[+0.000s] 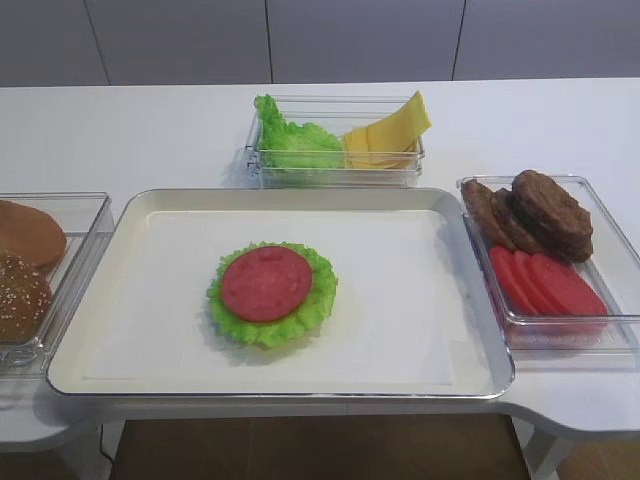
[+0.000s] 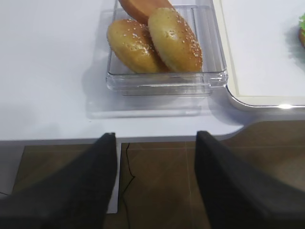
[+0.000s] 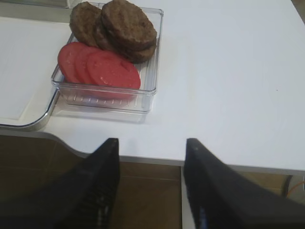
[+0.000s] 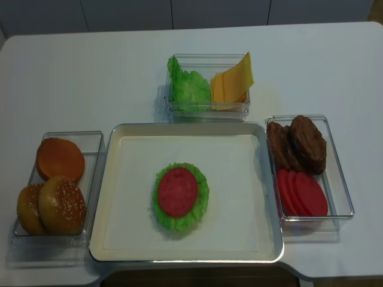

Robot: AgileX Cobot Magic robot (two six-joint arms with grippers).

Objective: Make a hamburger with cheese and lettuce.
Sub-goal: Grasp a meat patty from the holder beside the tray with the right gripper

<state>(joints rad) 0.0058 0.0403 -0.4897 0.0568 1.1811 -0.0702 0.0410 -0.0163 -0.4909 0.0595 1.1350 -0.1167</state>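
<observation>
— What were the grippers doing when you looked?

— Both hung off the near edge of the table, touching nothing. The left gripper (image 2: pixel 155 183) had its jaws spread wide with nothing between them, just near of the clear box of sesame buns (image 2: pixel 157 43). The right gripper (image 3: pixel 151 183) was the same, jaws well apart and empty, near of the box of patties (image 3: pixel 121 26) and tomato slices (image 3: pixel 100 67).

— And the hamburger?

— It lay flat in the middle of the tray (image 4: pixel 114 239), a ruffled green leaf with a red slice on top and something brown beneath the leaf. The hamburger (image 4: pixel 179 195) was round, slightly longer near-to-far.

— The cheese and lettuce?

— Together in the far box. The lettuce (image 4: pixel 188 88) sat at the left, the cheese (image 4: pixel 232 82) at the right, slices fanned and tilted up against the right wall.
</observation>
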